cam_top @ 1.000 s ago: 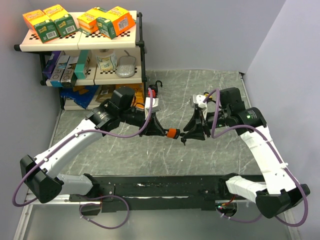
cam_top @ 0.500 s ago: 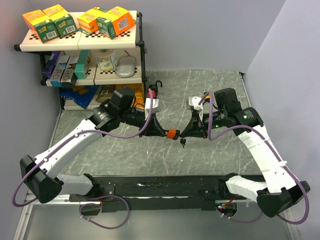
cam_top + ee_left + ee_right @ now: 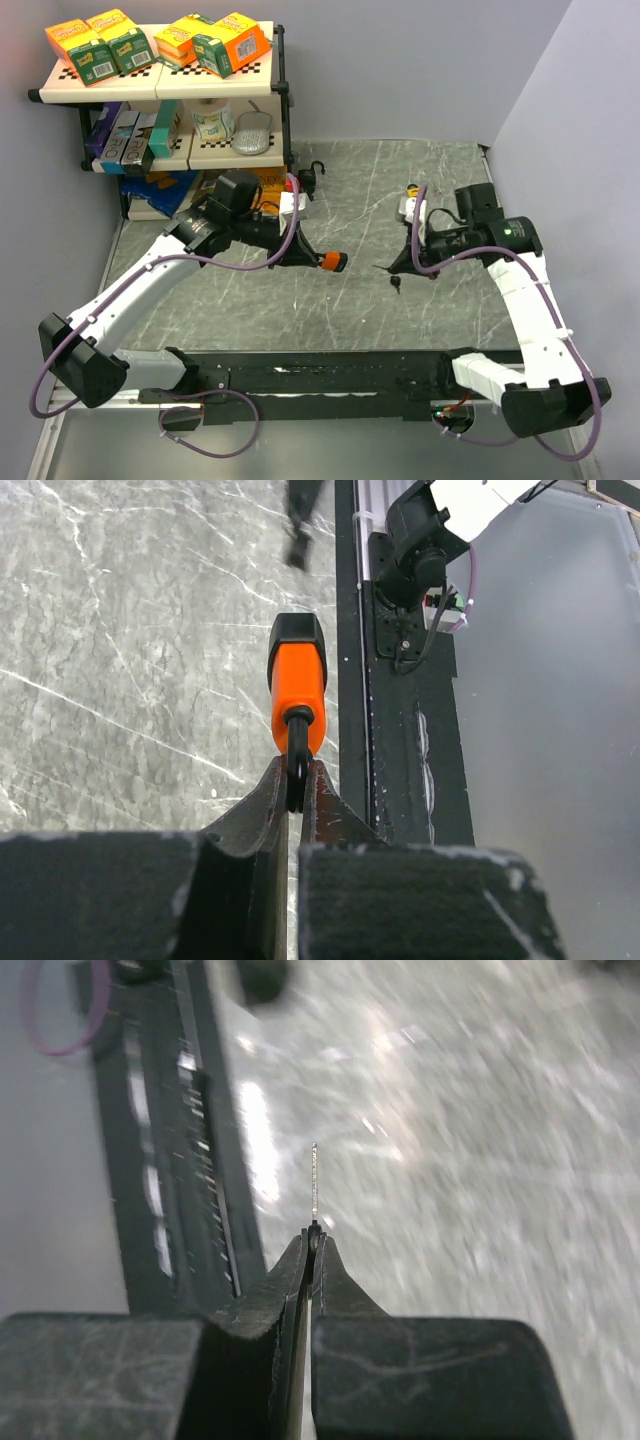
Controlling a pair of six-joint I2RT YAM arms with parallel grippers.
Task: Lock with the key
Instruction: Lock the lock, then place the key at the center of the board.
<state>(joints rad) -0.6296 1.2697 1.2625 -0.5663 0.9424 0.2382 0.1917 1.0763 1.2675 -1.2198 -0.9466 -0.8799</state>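
The right gripper (image 3: 313,1245), half-open at the orange padlock (image 3: 297,675) a second earlier, had clamped onto the key (image 3: 315,1175) and drawn it rightward over the table's (image 3: 350,190) middle, clear of the padlock pinched by its shackle (image 3: 297,730) in the left gripper (image 3: 297,780), so the key seemed out of the lock.

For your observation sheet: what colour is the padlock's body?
Orange, with a black end; the padlock shows best in the left wrist view.
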